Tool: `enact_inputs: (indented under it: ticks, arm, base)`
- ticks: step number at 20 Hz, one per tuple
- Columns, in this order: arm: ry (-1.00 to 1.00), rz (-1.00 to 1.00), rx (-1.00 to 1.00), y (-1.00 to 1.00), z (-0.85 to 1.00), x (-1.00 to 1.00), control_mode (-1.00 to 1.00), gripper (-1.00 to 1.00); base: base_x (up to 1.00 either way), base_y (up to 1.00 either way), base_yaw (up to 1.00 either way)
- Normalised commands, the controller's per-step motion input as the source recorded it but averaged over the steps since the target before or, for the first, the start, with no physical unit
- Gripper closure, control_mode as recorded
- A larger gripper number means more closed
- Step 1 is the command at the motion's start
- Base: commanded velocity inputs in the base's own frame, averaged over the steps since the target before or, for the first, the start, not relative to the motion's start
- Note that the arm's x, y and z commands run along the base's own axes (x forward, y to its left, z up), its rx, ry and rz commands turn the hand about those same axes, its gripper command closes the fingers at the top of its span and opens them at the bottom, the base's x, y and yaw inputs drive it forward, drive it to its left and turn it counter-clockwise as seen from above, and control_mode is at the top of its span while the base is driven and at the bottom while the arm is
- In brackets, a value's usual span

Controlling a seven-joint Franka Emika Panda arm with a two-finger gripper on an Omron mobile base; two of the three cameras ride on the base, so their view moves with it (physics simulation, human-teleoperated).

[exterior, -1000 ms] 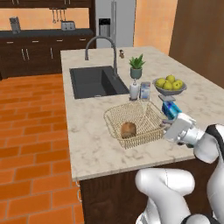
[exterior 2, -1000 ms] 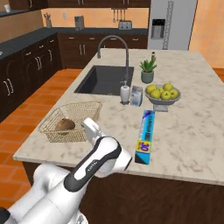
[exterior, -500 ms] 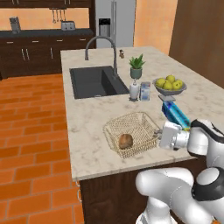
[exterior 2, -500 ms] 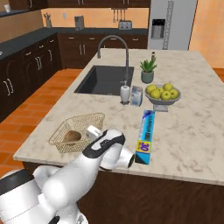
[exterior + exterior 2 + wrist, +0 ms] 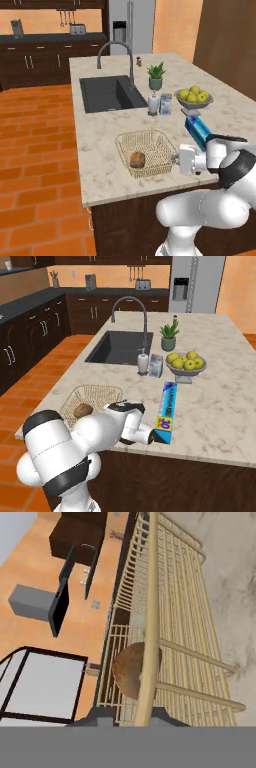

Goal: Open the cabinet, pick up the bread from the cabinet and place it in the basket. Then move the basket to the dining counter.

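The golden wire basket [image 5: 159,146] rests on the beige dining counter [image 5: 100,167] near its front edge, in front of the sink. The round brown bread [image 5: 137,159] lies inside it. My gripper [image 5: 176,159] reaches in from the right and is shut on the basket's right rim. In the hand view the rim bar of the basket [image 5: 152,612] runs between my gripper's [image 5: 132,714] two tips, with the bread [image 5: 127,672] just behind the mesh. From the right base view the basket [image 5: 95,392] and bread [image 5: 83,409] show left of my arm. Dark cabinets stand along the back wall.
A blue foil box [image 5: 197,129] lies just right of my hand. A grey bowl of fruit [image 5: 194,97], a potted plant [image 5: 156,76], a soap bottle [image 5: 153,104] and the black sink [image 5: 110,92] with its faucet stand behind the basket. Orange floor lies to the left.
The basket with the bread has come down onto the counter, with my gripper still on its rim. My arm has swung lower.
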Motion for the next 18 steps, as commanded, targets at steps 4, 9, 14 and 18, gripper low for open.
enact_inputs:
  ticks: [4, 9, 14, 18]
  arm:
    - [0.21, -0.14, -0.06, 0.0, -0.18, 0.57, -1.0, -1.0]
    - [0.33, -0.15, -0.07, 0.0, -0.07, 0.42, -1.0, -1.0]
    - [0.27, -0.05, -0.07, -0.01, -0.1, 0.08, -1.0, -1.0]
    - [0.17, -0.01, -0.05, 0.0, 0.03, -0.14, -1.0, -1.0]
  base:
    - [0.0, 0.0, 0.0]
    - [0.0, 0.0, 0.0]
    - [0.0, 0.0, 0.0]
    - [0.0, 0.0, 0.0]
